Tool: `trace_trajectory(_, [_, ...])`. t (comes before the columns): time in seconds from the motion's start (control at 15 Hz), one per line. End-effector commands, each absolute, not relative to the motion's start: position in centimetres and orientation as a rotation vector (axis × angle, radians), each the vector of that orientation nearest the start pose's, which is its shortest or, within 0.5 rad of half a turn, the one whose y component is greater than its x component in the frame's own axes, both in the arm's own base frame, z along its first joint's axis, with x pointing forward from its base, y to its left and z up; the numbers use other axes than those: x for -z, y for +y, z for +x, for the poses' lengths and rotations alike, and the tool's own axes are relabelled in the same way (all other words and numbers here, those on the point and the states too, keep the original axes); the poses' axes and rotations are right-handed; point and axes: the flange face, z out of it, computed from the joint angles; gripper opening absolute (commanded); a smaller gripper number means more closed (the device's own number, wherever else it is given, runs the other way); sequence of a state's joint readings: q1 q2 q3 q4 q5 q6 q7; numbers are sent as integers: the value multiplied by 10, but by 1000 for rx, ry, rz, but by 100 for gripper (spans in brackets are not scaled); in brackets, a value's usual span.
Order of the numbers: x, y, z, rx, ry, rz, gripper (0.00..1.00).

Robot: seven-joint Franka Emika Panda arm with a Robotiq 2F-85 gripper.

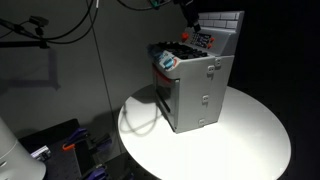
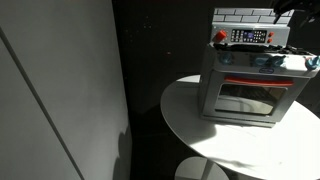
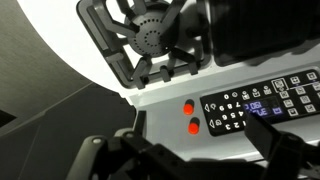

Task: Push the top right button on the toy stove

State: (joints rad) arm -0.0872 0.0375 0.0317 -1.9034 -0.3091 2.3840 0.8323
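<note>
The toy stove (image 1: 195, 85) is a grey box with an oven door, standing on a round white table (image 1: 250, 135); it shows in both exterior views (image 2: 250, 85). My gripper (image 1: 188, 18) hangs just above the stove's top, near the white tiled back panel (image 2: 290, 12). In the wrist view the gripper (image 3: 200, 152) is open and empty, with dark fingers either side of the stove's control strip. Two red buttons (image 3: 190, 116) sit between the fingers, beside a black keypad panel (image 3: 262, 104). A black burner grate (image 3: 150, 40) lies beyond them.
Blue control knobs sit in a row along the stove's front. A grey wall or curtain (image 2: 60, 90) stands beside the table. Cables hang in the air, and equipment (image 1: 60, 150) sits beside the table's edge.
</note>
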Motion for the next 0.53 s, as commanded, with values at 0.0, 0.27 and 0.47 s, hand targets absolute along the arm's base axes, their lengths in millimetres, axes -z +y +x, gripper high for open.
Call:
trace_trajectory(0.0, [-524, -47, 624, 722, 1164, -2938, 100])
trace_trajectory(0.27, [-517, -54, 635, 669, 1184, -2966, 100])
trace_trajectory(0.47, [-512, -59, 645, 663, 1198, -2979, 100])
